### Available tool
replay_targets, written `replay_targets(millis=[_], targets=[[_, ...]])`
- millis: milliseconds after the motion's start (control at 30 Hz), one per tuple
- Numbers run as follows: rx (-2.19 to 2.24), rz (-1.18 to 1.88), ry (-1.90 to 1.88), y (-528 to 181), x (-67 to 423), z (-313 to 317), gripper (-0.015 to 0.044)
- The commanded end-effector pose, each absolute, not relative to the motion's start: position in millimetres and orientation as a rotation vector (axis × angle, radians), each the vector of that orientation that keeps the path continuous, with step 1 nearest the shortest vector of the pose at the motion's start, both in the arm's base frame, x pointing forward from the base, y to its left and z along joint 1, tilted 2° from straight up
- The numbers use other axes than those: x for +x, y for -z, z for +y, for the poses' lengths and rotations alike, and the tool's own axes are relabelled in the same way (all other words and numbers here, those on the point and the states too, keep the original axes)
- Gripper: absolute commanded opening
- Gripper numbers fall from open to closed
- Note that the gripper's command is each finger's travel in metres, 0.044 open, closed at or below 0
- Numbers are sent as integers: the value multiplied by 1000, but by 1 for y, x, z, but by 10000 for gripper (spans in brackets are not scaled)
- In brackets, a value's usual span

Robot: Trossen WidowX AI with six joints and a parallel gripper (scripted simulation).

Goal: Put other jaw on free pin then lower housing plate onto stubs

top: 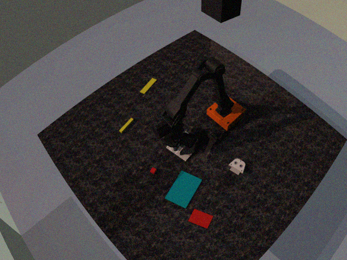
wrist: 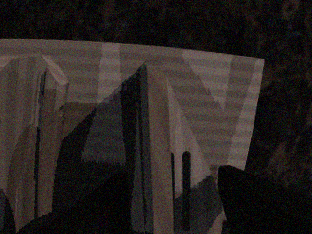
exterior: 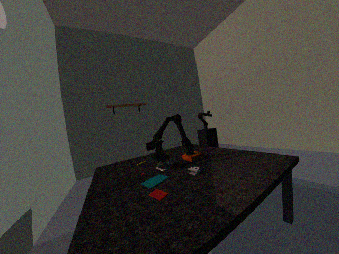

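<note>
The pale base plate (top: 184, 158) (exterior: 160, 169) (wrist: 241, 73) lies flat on the dark table, partly under the arm. In the wrist view two upright grey jaw parts stand over it, one jaw (wrist: 24, 102) at the left and a slotted jaw (wrist: 158, 127) near the middle. My gripper (top: 183, 143) (exterior: 163, 163) (wrist: 175, 179) points down low over the plate, shut on a jaw; which one is hard to tell in the dark. The pins and the gear teeth's mesh are hidden. The pale housing plate (top: 237, 162) (exterior: 194, 169), with two round holes, rests apart to the right, on a pale support.
A teal panel (top: 183, 189) (exterior: 154, 181) and a red panel (top: 200, 218) (exterior: 158, 194) lie in front of the base plate. A small red block (top: 153, 170) (exterior: 142, 173) lies nearby. Two yellow bars (top: 148, 85) (top: 126, 124) lie left of the arm. The orange mount (top: 224, 120) (exterior: 187, 157) stands behind.
</note>
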State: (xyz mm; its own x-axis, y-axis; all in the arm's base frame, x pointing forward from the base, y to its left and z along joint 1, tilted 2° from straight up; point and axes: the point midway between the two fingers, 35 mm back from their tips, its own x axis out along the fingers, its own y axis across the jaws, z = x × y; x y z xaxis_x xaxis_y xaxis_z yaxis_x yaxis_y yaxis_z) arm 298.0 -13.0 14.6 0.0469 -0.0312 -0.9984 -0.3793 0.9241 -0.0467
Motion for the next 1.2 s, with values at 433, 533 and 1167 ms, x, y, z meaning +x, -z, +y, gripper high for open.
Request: replay_targets(millis=[433, 533, 1167], targets=[[-336, 1509, -273, -15, 298, -13, 224], [-336, 1509, -273, -15, 298, -13, 224], [-343, 1493, -277, -79, 298, -11, 250]])
